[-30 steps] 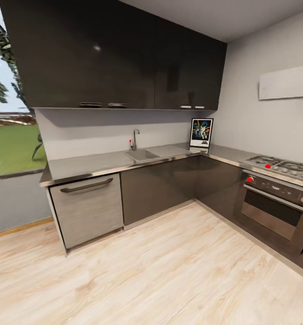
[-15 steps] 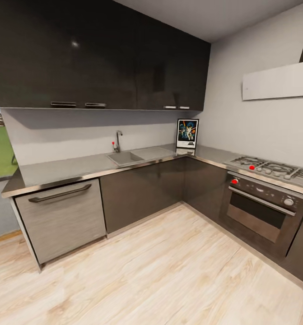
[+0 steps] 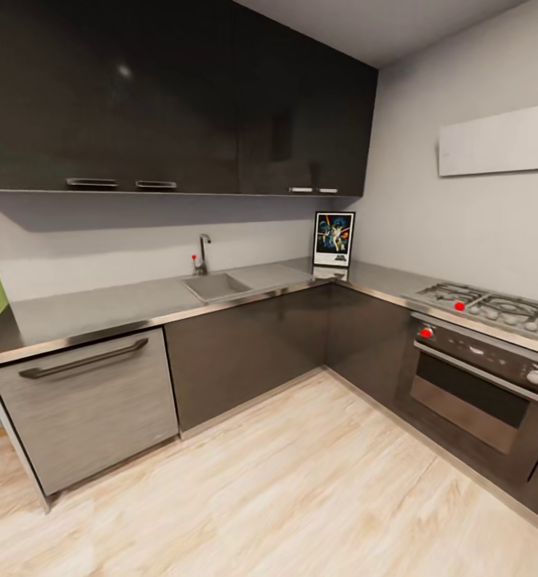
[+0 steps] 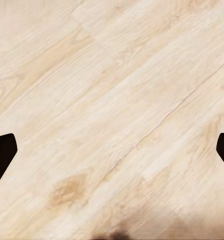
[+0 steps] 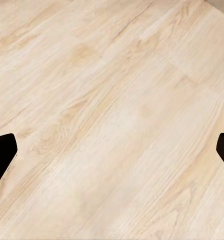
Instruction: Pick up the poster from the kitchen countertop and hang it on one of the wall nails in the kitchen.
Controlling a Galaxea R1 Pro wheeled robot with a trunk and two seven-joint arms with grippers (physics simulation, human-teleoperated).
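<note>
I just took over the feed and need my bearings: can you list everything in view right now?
poster: 1, dark blue art in a black frame, upright at the counter's inner corner against the wall
kitchen countertop: 1, light grey, L-shaped, over dark cabinets
sink: 1, grey, set into the countertop
tap: 1, metal with a red knob, behind the sink
upper cabinets: dark run above the counter
dishwasher: 1, grey front, under the counter
hob: 1, grey, on the counter's other leg
oven: 1, dark, below the hob
floor: pale wood
left hand: open, over the floor
right hand: open, over the floor
</note>
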